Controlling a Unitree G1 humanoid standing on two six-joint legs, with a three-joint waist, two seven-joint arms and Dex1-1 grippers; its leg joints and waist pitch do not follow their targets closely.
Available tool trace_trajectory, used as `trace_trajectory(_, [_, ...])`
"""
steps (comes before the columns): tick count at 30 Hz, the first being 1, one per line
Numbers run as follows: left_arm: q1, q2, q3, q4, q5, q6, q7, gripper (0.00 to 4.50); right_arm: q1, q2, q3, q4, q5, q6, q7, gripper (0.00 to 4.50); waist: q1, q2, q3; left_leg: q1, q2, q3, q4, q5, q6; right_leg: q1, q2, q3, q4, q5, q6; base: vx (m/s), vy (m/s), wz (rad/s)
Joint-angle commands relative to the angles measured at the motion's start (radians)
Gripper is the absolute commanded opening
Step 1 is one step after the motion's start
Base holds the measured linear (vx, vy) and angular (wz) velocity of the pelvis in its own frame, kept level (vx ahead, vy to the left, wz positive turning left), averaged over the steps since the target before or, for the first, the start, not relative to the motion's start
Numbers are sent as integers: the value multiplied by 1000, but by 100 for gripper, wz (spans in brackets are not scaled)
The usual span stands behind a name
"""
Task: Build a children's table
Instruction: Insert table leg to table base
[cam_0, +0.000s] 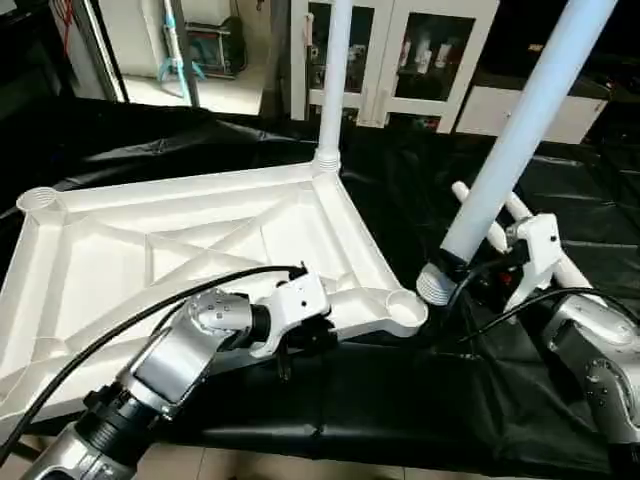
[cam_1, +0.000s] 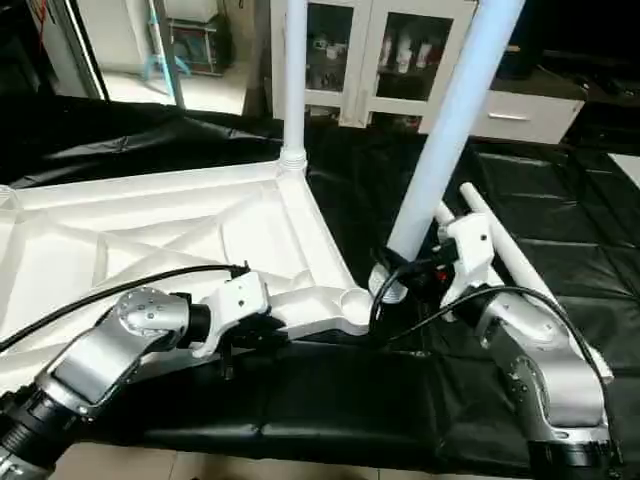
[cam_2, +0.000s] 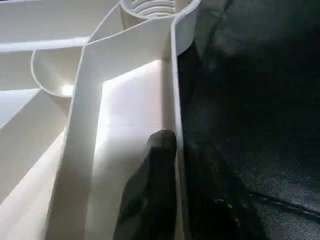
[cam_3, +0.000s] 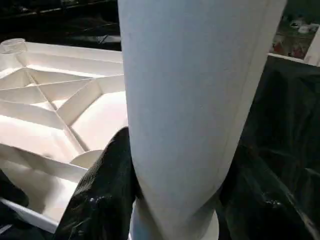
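The white table top (cam_0: 200, 250) lies upside down on black cloth, its X-braced ribs facing up. One white leg (cam_0: 332, 80) stands upright in the far right corner socket. My left gripper (cam_0: 298, 342) is shut on the top's near rim, one finger (cam_2: 155, 185) inside the wall and one outside. My right gripper (cam_0: 462, 265) is shut on a second leg (cam_0: 520, 130), held tilted. That leg's ribbed lower end (cam_0: 433, 285) hangs just right of the empty near right socket (cam_0: 405, 308), apart from it.
More white legs (cam_0: 515, 212) lie on the cloth behind my right gripper. The far left socket (cam_0: 38, 200) is empty. A white glass-door cabinet (cam_0: 400, 60) stands at the back. The black-covered bench ends near the tiled floor (cam_0: 300, 465).
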Motion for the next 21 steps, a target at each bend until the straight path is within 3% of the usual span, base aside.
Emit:
trace_trajectory(1, [12,7,-22,65,29,13,7,5,-29,1,-3,-3,-8,-5,-7,186,1,-1,-43,-9,75,-24,-103,-121,30,43,-69,41,-84,-228,-230,0,0,0])
trace_trajectory(6, [46,73,20,59,12,-50,-32,5,-48,16,-7,9,1,-4,-14,186,0,-7,-43,-12,73,-26,-104,-127,30,43,-71,41,-85,-260,-212,0,0,0])
trace_trajectory(8, [73,116,47,42,7,-74,-47,5,-49,22,3,10,3,-2,-10,186,-3,-8,-44,-17,73,-27,-106,-110,34,46,-71,42,-83,-248,-206,0,0,0])
trace_trajectory(9, [82,131,56,38,5,-86,-52,5,-48,24,7,10,3,-2,-9,186,-4,-6,-46,-14,72,-26,-105,-99,35,43,-68,41,-82,-232,-207,0,0,0])
trace_trajectory(10, [88,142,63,34,2,-96,-59,5,-48,25,11,12,3,-3,-7,186,-6,-12,-46,-11,72,-22,-104,-86,39,41,-65,41,-81,-209,-212,0,0,0])
trace_trajectory(12, [120,182,96,11,-25,-130,-92,5,-44,30,21,16,0,-6,-5,186,-4,-12,-47,-13,72,-21,-104,-61,48,44,-66,41,-77,-180,-222,0,0,0])
trace_trajectory(18, [176,226,126,-41,-74,-161,-141,5,-46,45,33,22,-6,-11,-8,186,-6,1,-47,-4,75,-16,-105,-38,53,39,-61,40,-71,-110,-258,0,0,0])
trace_trajectory(21, [175,223,124,-42,-73,-179,-140,5,-44,47,31,17,-3,-9,-12,186,-2,0,-47,-5,75,-15,-106,-34,49,43,-61,39,-68,-84,-265,0,0,0])
